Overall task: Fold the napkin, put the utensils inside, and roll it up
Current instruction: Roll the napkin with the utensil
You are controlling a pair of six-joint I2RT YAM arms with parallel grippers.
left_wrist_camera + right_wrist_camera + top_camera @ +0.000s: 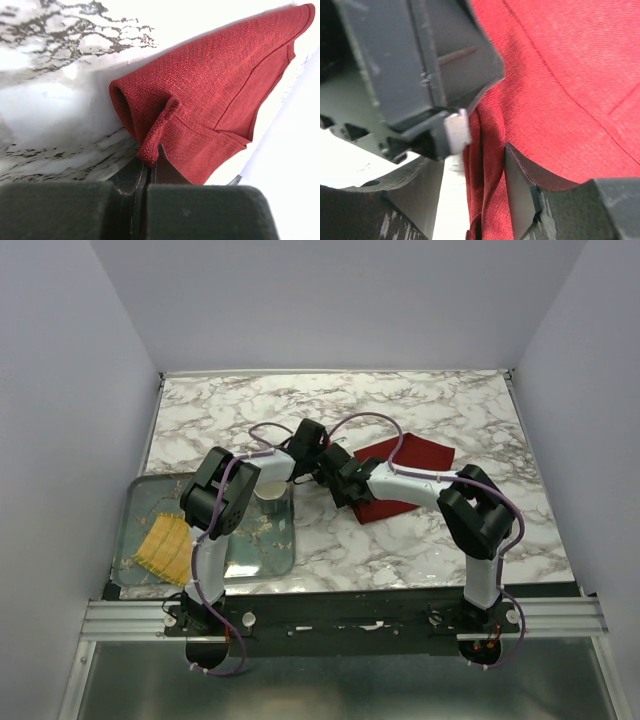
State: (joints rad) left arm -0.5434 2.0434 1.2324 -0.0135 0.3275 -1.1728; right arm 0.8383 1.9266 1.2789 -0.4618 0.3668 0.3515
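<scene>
Centre-right of the top view, the napkin (425,452) lies on the table (400,405); the left end effector (146,172) pinches its raised fold (tightly), while the right end effector (472,210) straddles its bunched edge, jaws apart.

cam: right wrist | napkin (560,75): red cloth fills top and right | right gripper (470,175): jaws apart, bunched fold between them | left gripper (456,131): dark, tip against that fold | table (451,200): white, below

We see a robotics lab: plain pale walls (70,390) box in a marble-patterned table (420,400), robot arms (215,500) bolted to a near aluminium rail (340,616).
</scene>
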